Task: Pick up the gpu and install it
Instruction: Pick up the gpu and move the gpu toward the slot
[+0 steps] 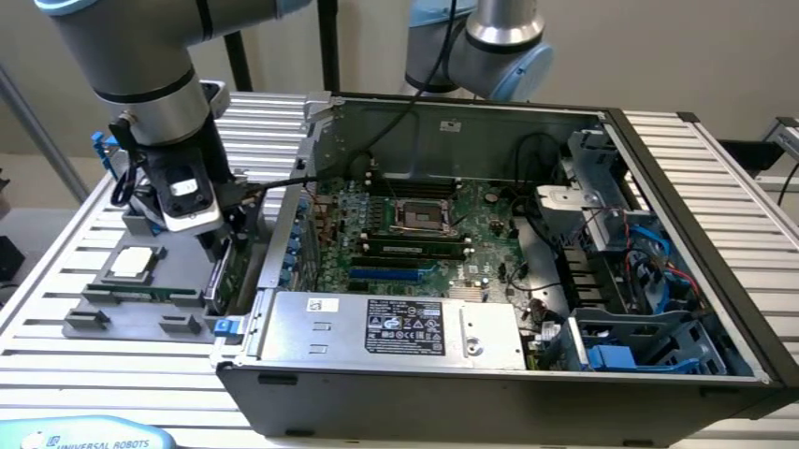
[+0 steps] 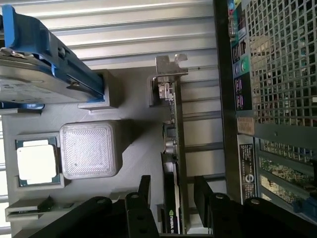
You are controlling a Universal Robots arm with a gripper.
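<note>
In the wrist view the gpu (image 2: 174, 148) runs off the picture's edge between the fingers of my gripper (image 2: 172, 187), the hard drive (image 2: 34, 84) is cut off likewise, and the case (image 2: 277, 59) labels seem too small to read.

Robotics lab: robot arm (image 1: 144, 84) beside opened computer case (image 1: 500, 398).

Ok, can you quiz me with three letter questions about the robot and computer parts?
1. Where is the gpu? A inside the computer; B on edge by the gray tray; C up in the air.
2. The frame on the hard drive is: A red; B yellow; C blue.
3. The gripper is: A open; B shut on the chip; C shut, empty.
B, it stands at the tray's edge; C, blue rails line the drive; A, fingers apart around the gpu.
</note>
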